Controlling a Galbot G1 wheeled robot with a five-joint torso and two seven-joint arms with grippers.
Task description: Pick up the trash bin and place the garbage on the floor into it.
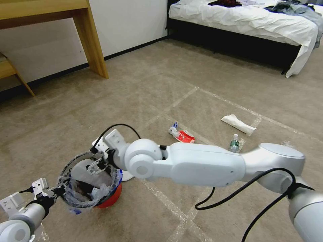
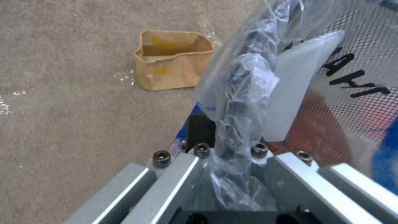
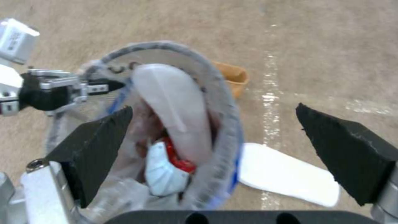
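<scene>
Gripping the trash bin (image 1: pixel 109 198) rim, your left end effector (image 1: pixel 57 191) is clamped shut; your right end effector (image 3: pixel 215 149) is hovering wide open above it, slipper (image 3: pixel 174 105) inside.

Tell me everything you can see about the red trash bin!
The trash bin is small, round, red plastic, lined with a clear bluish bag lettered in black. It is tilted above the floor. The left tool pinches its rim. Inside lie a white slipper, a mask and something red. The open right tool hovers over it.
</scene>
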